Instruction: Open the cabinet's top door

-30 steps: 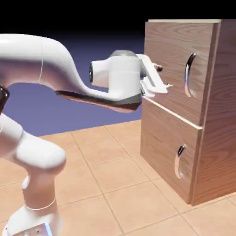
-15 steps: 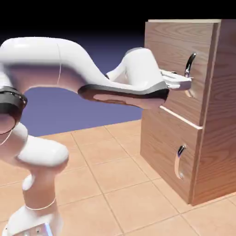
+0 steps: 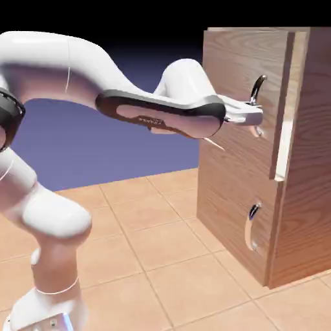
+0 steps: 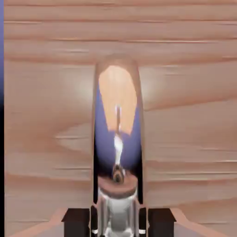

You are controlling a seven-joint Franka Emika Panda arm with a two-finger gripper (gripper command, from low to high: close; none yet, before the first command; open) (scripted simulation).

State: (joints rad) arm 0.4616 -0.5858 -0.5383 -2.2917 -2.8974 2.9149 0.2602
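Exterior view shows the arm stretched level, its gripper closed around the handle of the top door, slightly ajar, the lower panel shut below.

Faint pale lettering runs along the dark grey underside panel of the white robot arm's forearm in the exterior view, too small and blurred to read. No other text, label or number can be read anywhere.
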